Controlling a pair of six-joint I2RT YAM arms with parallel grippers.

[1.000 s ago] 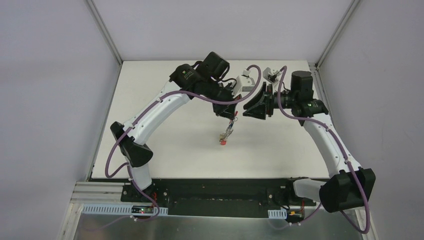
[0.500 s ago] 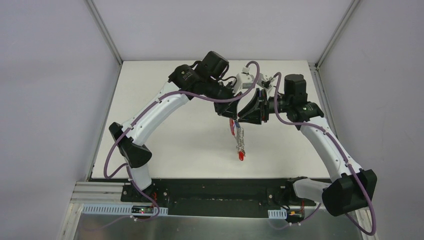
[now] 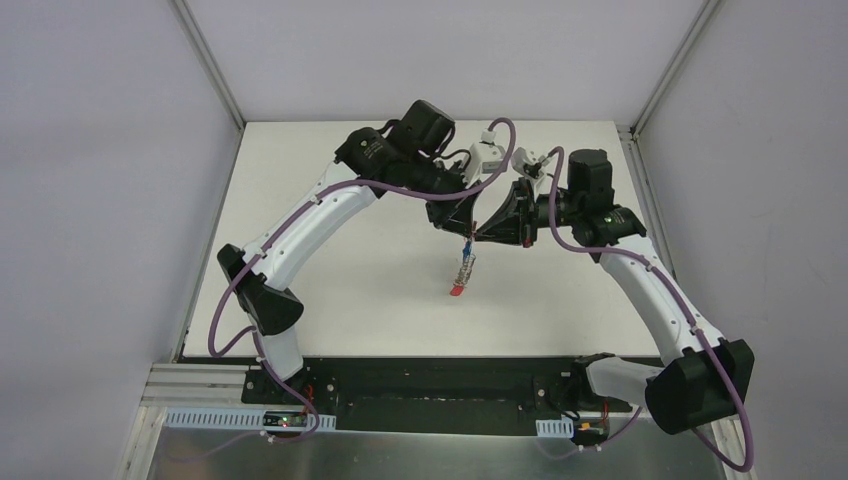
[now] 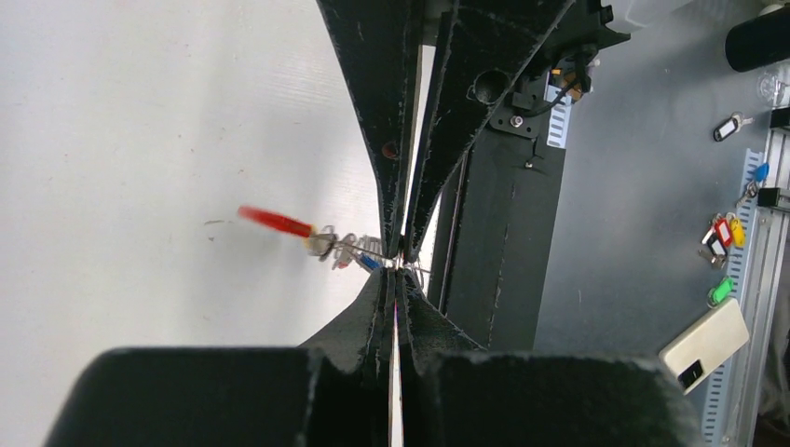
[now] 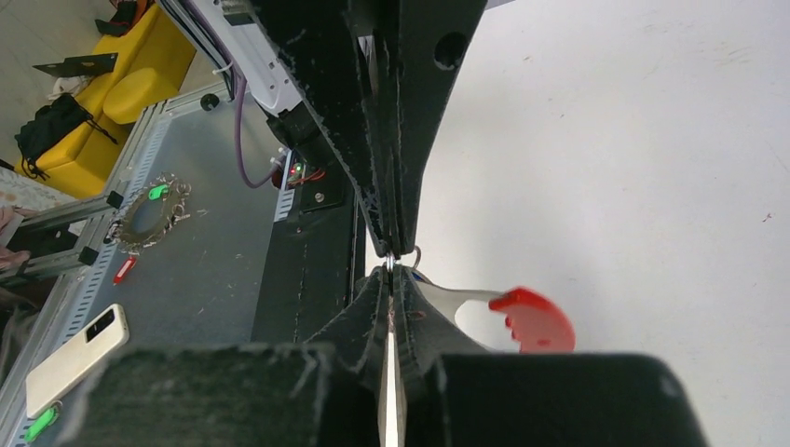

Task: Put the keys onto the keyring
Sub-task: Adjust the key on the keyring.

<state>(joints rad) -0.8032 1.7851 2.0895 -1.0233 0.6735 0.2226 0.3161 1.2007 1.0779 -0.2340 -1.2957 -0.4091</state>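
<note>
White table [image 3: 330,290] under grey walls, and both arms meet fingertip to fingertip above its far middle: the left gripper [image 3: 469,232] is pinched tight on the top of the keyring [image 3: 462,268], while the right gripper [image 3: 479,237] has its jaws pressed together at that same spot, though what it nips I cannot tell. Off that pinch hangs the keyring, edge-on, long axis running toward the near edge and a touch left. A blue tag [image 4: 369,263] sits by the fingertips, metal clips [image 4: 333,247] mid-way, and the blurred red end [image 3: 457,289] points away from both grippers.
</note>
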